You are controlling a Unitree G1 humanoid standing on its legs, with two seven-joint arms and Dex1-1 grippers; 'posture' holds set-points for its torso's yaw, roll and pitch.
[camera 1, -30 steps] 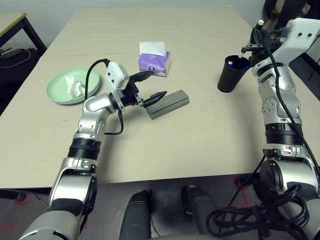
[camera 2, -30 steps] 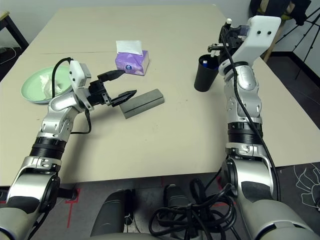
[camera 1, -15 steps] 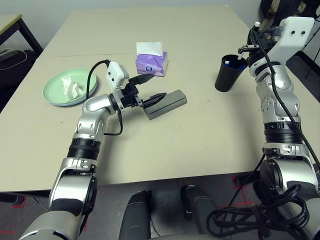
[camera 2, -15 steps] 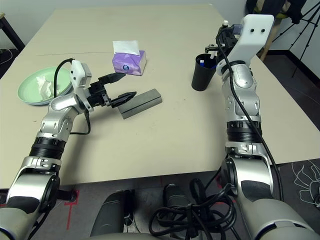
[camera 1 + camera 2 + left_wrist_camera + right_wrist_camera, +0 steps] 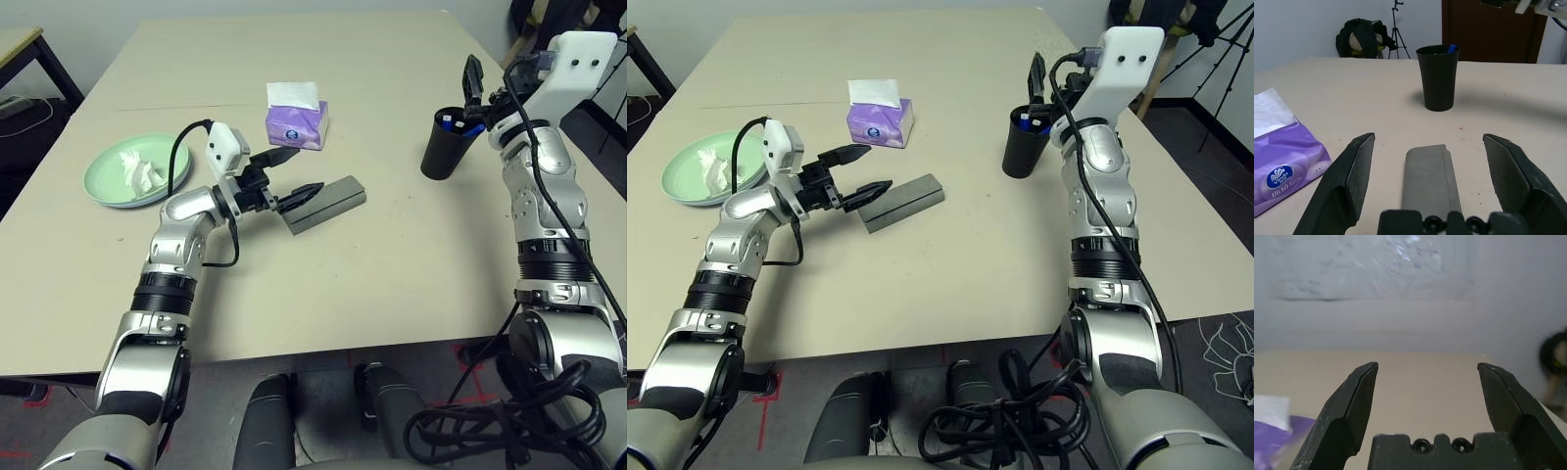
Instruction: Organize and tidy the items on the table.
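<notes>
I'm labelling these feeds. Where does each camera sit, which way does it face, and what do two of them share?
Head views: on the head, looking down at the table, both silver forearms in sight.
Left wrist view: on the left arm, looking along the open left claw over the grey case toward the black cup.
Right wrist view: on the right arm, looking past the open right claw across the table to the wall.
Shared: both wrist views catch the purple tissue box.

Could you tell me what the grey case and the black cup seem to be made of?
Grey case: probably felt or fabric-covered, judging by its matte, soft-looking surface with a stitched line along one edge. Black cup: likely plastic, smooth with a dull sheen, thin-rimmed; can't be certain.
</notes>
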